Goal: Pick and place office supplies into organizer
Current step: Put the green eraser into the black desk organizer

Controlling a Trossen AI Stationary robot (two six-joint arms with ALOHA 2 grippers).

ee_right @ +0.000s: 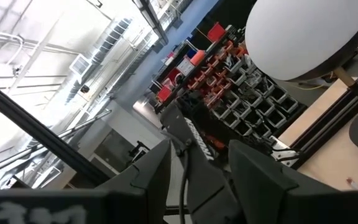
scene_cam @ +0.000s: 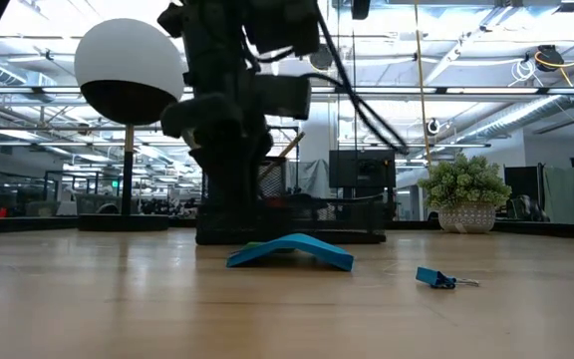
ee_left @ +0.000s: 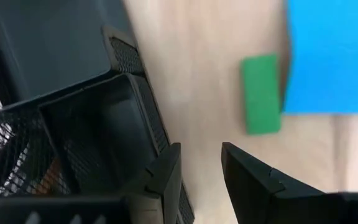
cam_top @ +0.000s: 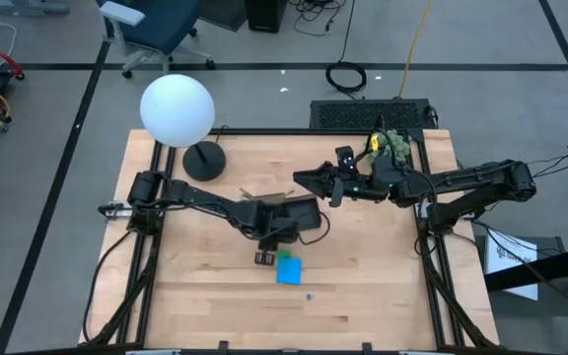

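While the right tool (ee_right: 194,165) waits empty, the left tool (ee_left: 201,177) hangs parted, empty, beside the organizer (ee_left: 73,118).

The table (cam_top: 363,286) is pale wood with a smooth, faintly glossy finish. The organizer (ee_left: 73,124) is matt black wire mesh, and the blue note pad (scene_cam: 292,251) looks like smooth paper.

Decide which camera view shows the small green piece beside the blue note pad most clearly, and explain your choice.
The left wrist view: the small green piece shows whole, lying flat against the blue note pad. The high view shows only a speck at the pad's edge; in the low view only a sliver shows, and in the right wrist view it cannot be made out.
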